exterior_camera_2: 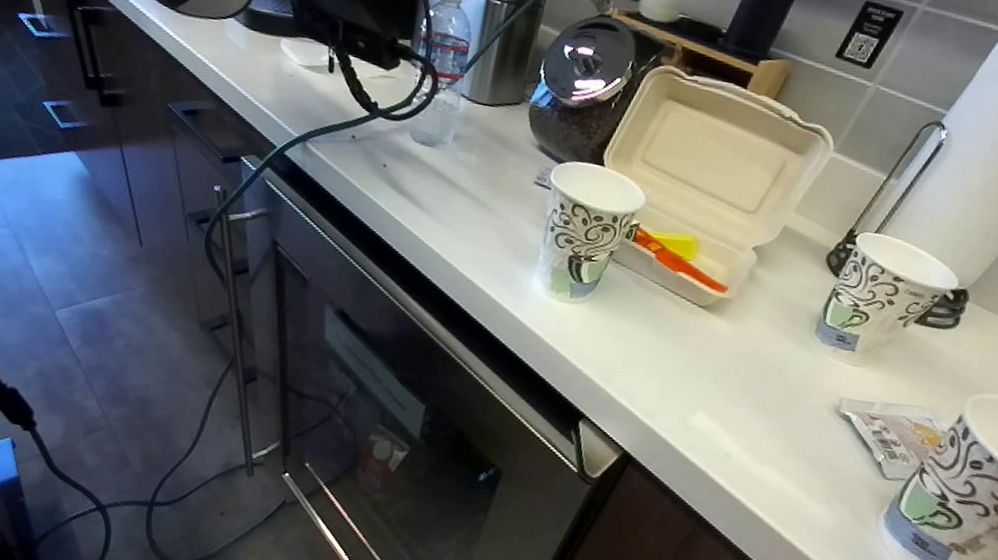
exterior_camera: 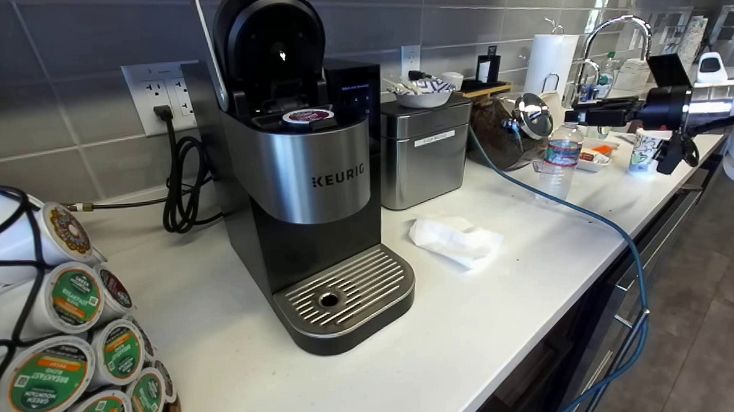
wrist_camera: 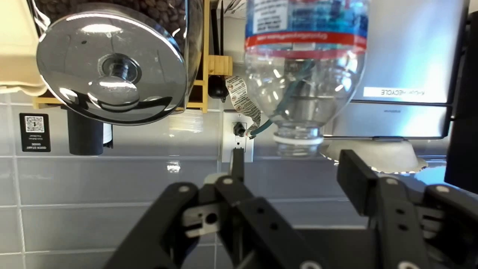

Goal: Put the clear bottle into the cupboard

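One clear bottle (exterior_camera: 560, 163) stands upright on the white counter (exterior_camera: 411, 365), to the right of the metal bin (exterior_camera: 424, 172) in an exterior view; near its neck my claw (wrist_camera: 294, 165) is spread wide, holding nothing. None of the putting-away looks done to me: gripping, lifting, carrying and setting it down inside all remain, and I cannot tell for certain where the cupboard is.

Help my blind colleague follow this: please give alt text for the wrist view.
An open claw near the top of a clear bottle, without visible contact. The picture is upside down; a coffee-bean jar shows on its left, a metal bin on its right, grey wall tiles along the bottom.
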### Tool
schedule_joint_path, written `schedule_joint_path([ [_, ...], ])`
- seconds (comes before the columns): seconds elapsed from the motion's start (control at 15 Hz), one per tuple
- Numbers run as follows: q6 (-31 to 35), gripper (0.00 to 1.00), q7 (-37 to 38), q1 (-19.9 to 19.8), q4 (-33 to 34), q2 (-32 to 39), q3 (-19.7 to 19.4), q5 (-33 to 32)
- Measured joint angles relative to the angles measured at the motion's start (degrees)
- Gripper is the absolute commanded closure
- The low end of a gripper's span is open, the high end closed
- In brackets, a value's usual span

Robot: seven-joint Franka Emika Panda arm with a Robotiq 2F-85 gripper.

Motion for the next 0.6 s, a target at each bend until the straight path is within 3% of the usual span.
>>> schedule_joint_path([
  [0.4, 1.8, 0.00, 0.0, 0.6, 0.0, 1.1, -1.1, -0.1],
  [0.47, 1.9, 0.09, 0.0, 0.8, 0.0, 1.2, -1.4, -0.1],
  [0.53, 1.9, 0.26, 0.0, 0.9, 0.0, 1.4, -1.7, -0.1],
  [0.6, 1.9, 0.35, 0.0, 1.2, 0.1, 1.6, -1.9, -0.1],
])
